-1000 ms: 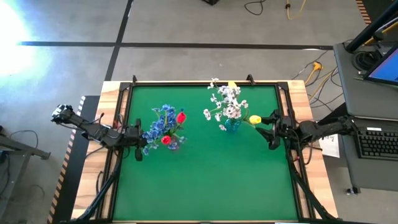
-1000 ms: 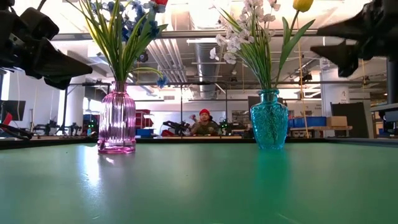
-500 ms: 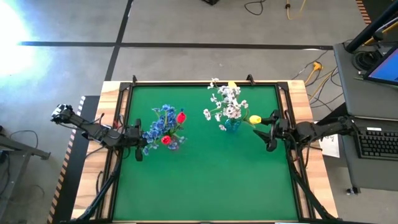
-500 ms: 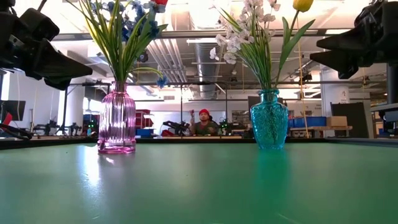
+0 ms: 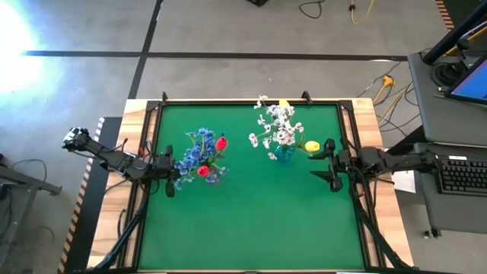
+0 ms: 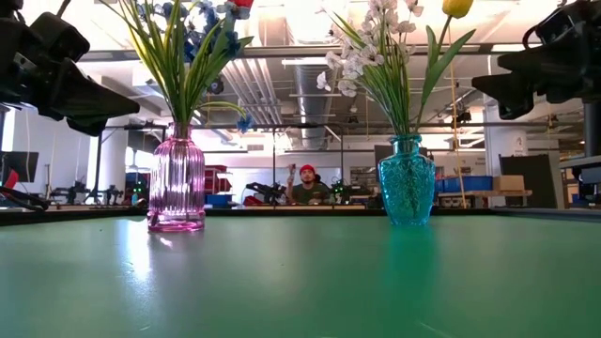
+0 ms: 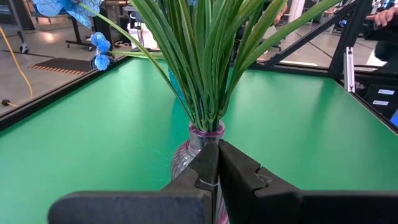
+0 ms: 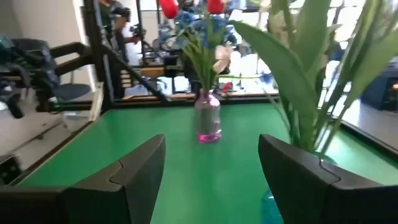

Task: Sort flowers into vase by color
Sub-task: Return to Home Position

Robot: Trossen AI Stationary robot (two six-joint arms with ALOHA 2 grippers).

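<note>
1. Left gripper (image 7: pixel 217 149): the jaws are pressed together with nothing between them. It hangs above the table (image 5: pixel 251 228), points at the pink vase (image 6: pixel 177 178), and is just beside it on the side of the left arm's base.
2. Right gripper (image 8: pixel 211 146): the jaws are spread wide and hold nothing. In the high view it hangs over the table's right edge, near the blue vase (image 6: pixel 407 180) but apart from it.
3. Pink vase: it stands upright on the left half of the green table. It holds the blue flowers (image 5: pixel 196 152) and two red tulips (image 5: pixel 221 142) among long green leaves. In the left wrist view the stems rise from its neck just past the fingertips.
4. Blue vase: it stands upright right of the table's middle, well apart from the pink vase. It holds the white flowers (image 5: pixel 278 129) and a yellow tulip (image 5: pixel 311 146), whose head leans out toward the right gripper. A second yellow bud shows on the far side of the bunch.
5. Every flower in view stands in one of the two vases.
6. Beyond the table, the low view shows a person (image 6: pixel 306 185) between the two vases. The high view shows a desk with a keyboard (image 5: pixel 464 175) to the table's right.
</note>
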